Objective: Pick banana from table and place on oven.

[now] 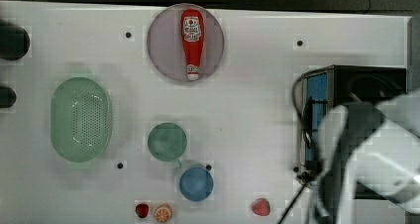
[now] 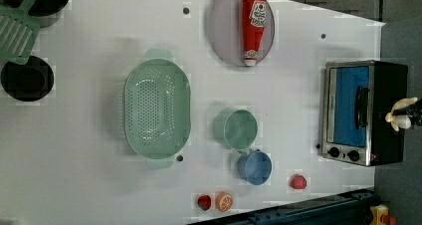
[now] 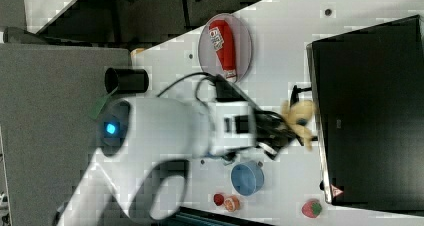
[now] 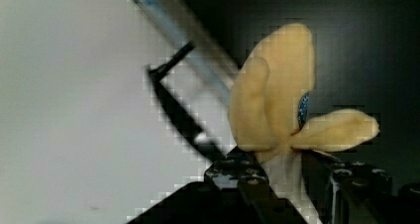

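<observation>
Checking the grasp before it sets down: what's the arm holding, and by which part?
The gripper holds the banana by its whitish flesh end, peel flaps splaying beyond the fingers.

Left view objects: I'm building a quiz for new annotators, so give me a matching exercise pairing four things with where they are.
Things:
1. pale-yellow toy banana
2. red ketchup bottle
3. blue cup
4. black toaster oven

Places:
A. lying on the round grey plate
B. held in the gripper
C. beside the green cup
D. at the table's right end in the left view

Pairs: 1-B, 2-A, 3-C, 4-D
</observation>
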